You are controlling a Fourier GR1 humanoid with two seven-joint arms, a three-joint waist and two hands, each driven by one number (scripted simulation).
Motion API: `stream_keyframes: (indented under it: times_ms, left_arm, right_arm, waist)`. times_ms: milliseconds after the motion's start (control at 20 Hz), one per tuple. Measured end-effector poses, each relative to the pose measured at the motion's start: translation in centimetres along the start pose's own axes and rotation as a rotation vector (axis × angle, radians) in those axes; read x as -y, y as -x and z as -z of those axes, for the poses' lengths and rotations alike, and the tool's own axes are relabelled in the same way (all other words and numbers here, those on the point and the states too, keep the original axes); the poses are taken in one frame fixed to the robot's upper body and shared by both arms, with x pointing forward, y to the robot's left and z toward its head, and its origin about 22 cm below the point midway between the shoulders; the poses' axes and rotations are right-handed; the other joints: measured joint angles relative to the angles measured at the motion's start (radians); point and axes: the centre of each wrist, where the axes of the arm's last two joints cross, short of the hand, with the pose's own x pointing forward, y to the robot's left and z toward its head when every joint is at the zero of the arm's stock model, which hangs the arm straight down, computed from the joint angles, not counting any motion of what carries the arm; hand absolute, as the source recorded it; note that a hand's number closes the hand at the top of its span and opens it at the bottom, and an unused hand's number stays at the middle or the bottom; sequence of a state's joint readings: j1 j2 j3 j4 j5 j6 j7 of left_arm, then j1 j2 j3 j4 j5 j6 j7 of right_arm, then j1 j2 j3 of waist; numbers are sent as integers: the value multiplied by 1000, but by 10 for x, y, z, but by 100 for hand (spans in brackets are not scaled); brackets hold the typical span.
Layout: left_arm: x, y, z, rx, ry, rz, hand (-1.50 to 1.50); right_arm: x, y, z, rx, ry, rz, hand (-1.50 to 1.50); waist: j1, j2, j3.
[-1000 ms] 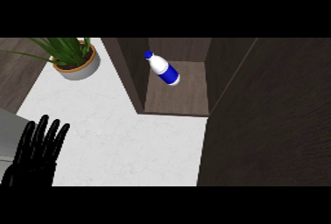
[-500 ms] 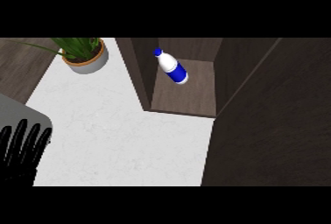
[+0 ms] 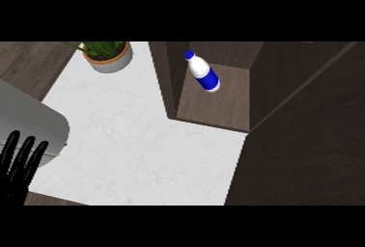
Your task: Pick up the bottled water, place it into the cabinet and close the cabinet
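Change since earlier: compared with half a second before, the whole scene sat lower and further right in the head view, and the left hand (image 3: 21,166) showed less of its fingers beside a larger patch of grey forearm.
Bottled water: the bottled water (image 3: 203,72) stood inside the cabinet (image 3: 214,103), white with a blue cap and blue lower band, leaning in the view, toward the back of the compartment and nearer its left wall.
Cabinet: it was open, its floor bare in front of the bottle; the tall dark panel just right of the compartment was probably the door (image 3: 306,130), swung out.
Left hand: well left of the cabinet, at the lower edge, fingers straight and spread, pointing up, holding nothing, resting.
Right hand: it showed nowhere in the view.
Counter: the white counter (image 3: 143,144) ran from the cabinet's front out to the left.
Plant: a potted plant (image 3: 107,53) stood left of the cabinet, near the counter's far edge, well apart from the bottle.
Meaning for the task: placing looked done, since the bottle was already in the compartment and no hand touched it; closing the door seemed to be what remained, likely for the unseen right hand.
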State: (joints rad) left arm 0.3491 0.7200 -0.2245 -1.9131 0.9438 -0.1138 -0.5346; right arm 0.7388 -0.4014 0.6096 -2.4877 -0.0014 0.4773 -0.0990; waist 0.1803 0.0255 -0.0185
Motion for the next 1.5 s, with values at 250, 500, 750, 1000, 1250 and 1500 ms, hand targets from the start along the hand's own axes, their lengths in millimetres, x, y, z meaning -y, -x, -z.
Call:
stream_keyframes:
  times_ms: [250,500,750,1000,1250,1500]
  left_arm:
    - [-4,-6,2,-6,30,1,-150]
    - [-6,-9,4,-18,52,2,-150]
    - [-11,-13,6,-18,63,12,-150]
    - [-15,-15,8,-19,64,14,-150]
    - [-18,-17,9,-17,65,14,-150]
    - [-20,-18,10,-13,66,12,-150]
  right_arm:
    - [8,-2,6,-1,-56,-53,-150]
    - [20,-7,13,0,-143,-146,150]
    - [26,-11,22,0,-193,-204,150]
    - [30,-15,31,-11,-246,-259,150]
    - [32,-18,39,-19,-281,-295,150]
    - [32,-17,43,-19,-291,-282,150]
  waist:
    - [36,5,-3]
    - [72,4,-8]
    - [78,4,-9]
    - [77,6,-11]
    - [74,8,-13]
    - [74,16,-14]
